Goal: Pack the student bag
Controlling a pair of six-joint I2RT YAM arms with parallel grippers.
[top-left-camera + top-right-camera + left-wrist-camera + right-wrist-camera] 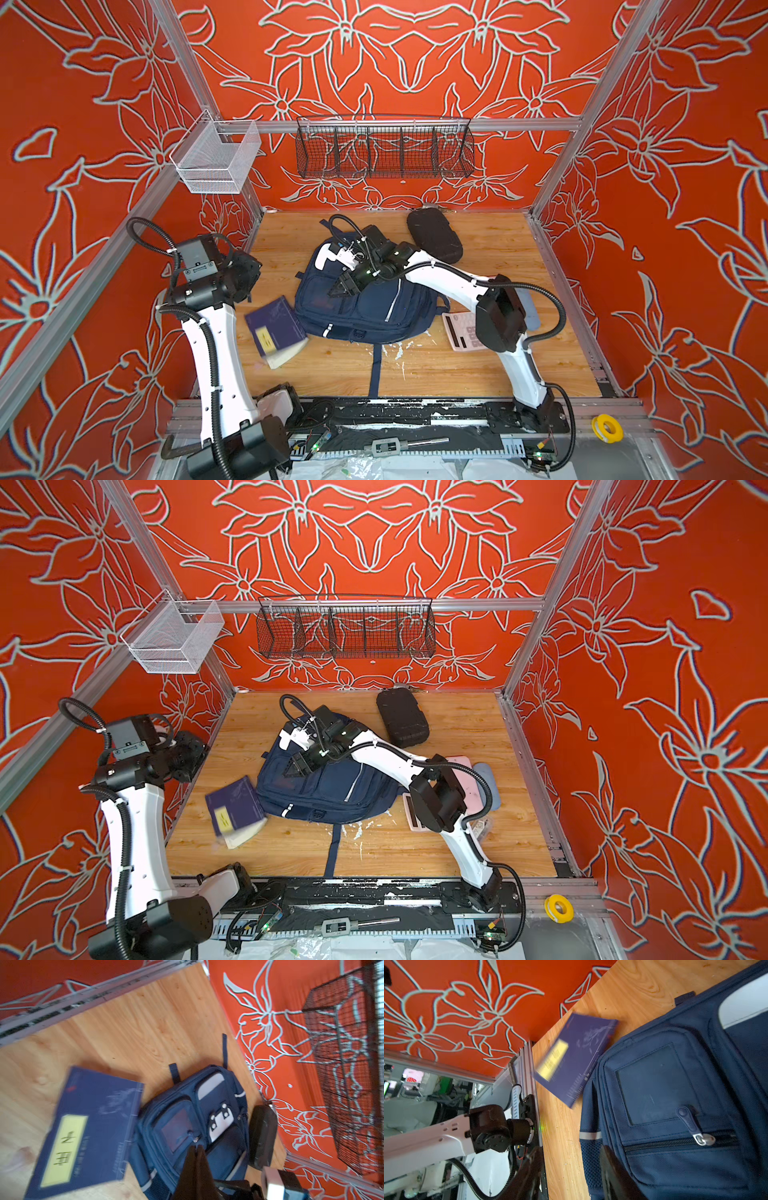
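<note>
Packing is barely started, going by this. The student bag (365,307) is laid flat, front up, in the middle of the tabletop (478,365). Nothing can be seen inside it. In the right wrist view the front pocket zip (691,1124) looks mostly shut, and no open main compartment is shown.

Left outside so far:
- a purple book (276,324) with a yellow label, blurred and still moving beside the bag's left side
- a black oval hard case (434,237), just beside the bag's far right corner
- a pink calculator (459,332), half hidden under the right arm

The right tool (338,289) is hung over the bag's front pockets, fingers spread, nothing pinched. The left tool (197,1148) is parked by the left wall, pressed together and empty.

Room-wise, bare wood is left in front of the bag. It is crossed only by a trailing strap (375,374) that runs to the near edge, and more wood is free at the far right. The left is tight, with the book squeezed in between the bag and the side rail (527,1059). A snag on that strap could be expected if the bag gets dragged.
</note>
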